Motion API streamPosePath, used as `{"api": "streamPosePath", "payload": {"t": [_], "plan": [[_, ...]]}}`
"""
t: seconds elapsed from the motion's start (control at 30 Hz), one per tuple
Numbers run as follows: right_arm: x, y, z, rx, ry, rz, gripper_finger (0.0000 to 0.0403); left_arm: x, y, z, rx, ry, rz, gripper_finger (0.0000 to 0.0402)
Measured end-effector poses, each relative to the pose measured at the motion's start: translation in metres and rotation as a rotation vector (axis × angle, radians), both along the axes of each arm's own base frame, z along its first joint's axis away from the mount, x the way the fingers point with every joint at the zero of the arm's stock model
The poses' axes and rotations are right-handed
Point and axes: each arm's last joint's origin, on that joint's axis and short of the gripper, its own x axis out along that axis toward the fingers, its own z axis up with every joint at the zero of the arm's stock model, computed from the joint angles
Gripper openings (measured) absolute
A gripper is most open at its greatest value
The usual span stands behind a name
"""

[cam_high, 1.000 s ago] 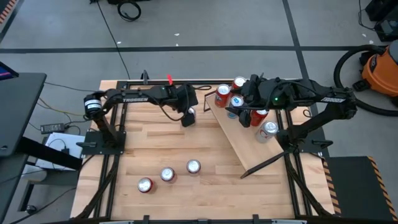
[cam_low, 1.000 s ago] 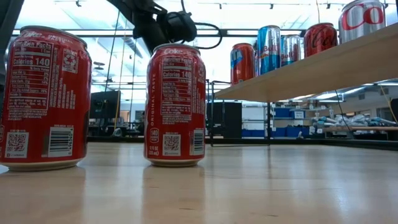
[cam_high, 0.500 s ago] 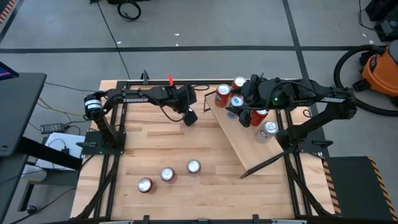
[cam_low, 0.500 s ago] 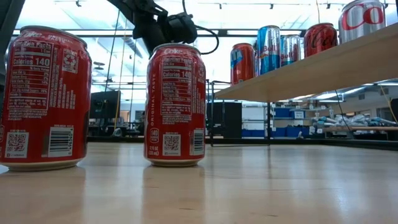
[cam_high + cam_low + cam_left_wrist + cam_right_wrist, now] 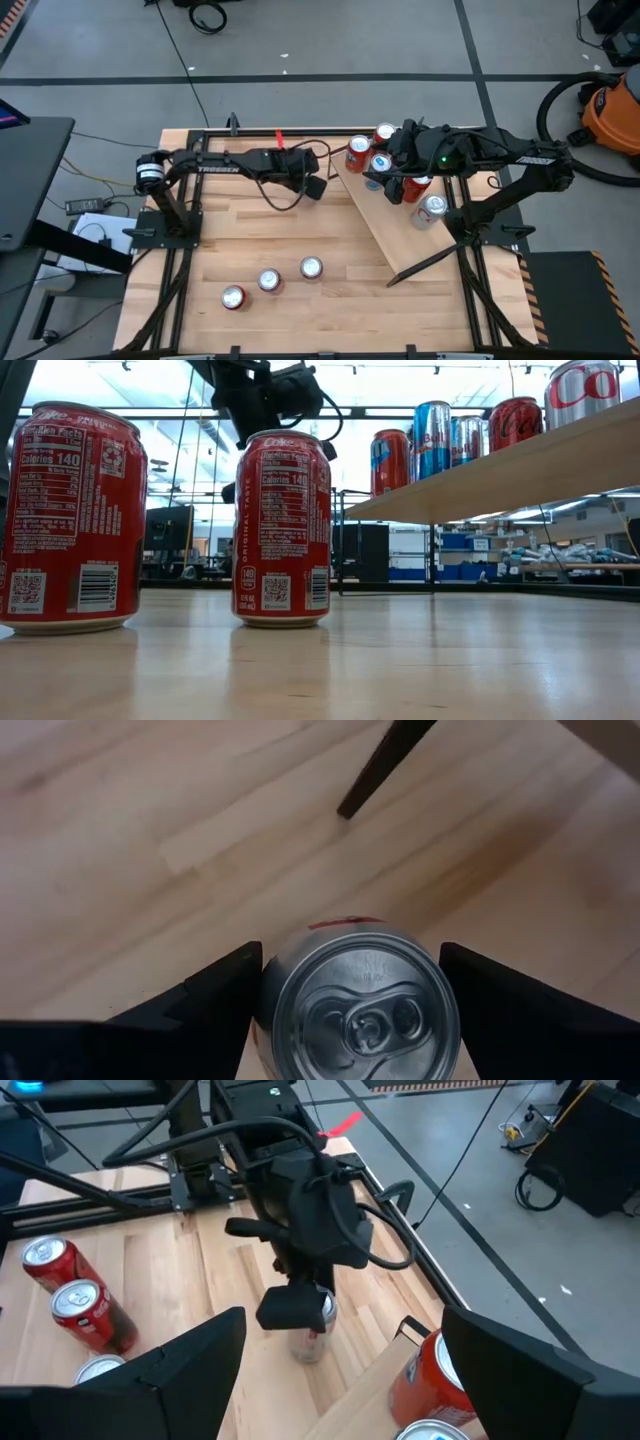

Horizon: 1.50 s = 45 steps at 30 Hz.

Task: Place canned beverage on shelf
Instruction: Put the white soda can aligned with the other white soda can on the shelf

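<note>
Gripping a can (image 5: 358, 1005) on the table

Left tool (image 5: 313, 187) clamps the can upright, so it stands; right tool (image 5: 392, 150), open, waits at two o'clock.

In the low view, the nearest red can (image 5: 68, 515) carries a panel reading "Nutrition Facts" and "Calories 140", with a barcode and a QR code below. The second red can (image 5: 283, 527) reads "Coke" at its top, "ORIGINAL TASTE" up its side and "140" in a small box, above a QR code. On the shelf (image 5: 520, 472), the blue can (image 5: 432, 440) shows "Red Bull" and the silver can (image 5: 582, 391) large red letters "Co".
</note>
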Motion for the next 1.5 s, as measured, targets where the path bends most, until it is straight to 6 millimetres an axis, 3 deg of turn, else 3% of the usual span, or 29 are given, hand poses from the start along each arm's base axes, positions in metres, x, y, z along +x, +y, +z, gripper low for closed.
{"api": "streamPosePath", "payload": {"t": [0.27,0.7,1.3,1.5], "plan": [[0.0,0.0,0.0,-0.002,0.005,0.02,0.0348,0.005,-0.017,0.0,-0.029,-0.07,0.202,0.0299],[0.0,0.004,0.0,-0.004,0.011,0.061,0.0348,0.008,-0.032,-0.002,0.032,-0.058,0.13,0.0348],[0.0,0.01,0.0,0.043,-0.005,0.057,0.0348,0.011,-0.023,0.004,0.246,0.039,-0.529,0.0357],[-0.001,0.011,0.0,0.055,-0.012,0.041,0.0348,0.01,-0.02,0.004,0.219,0.022,-0.742,0.0357]]}}
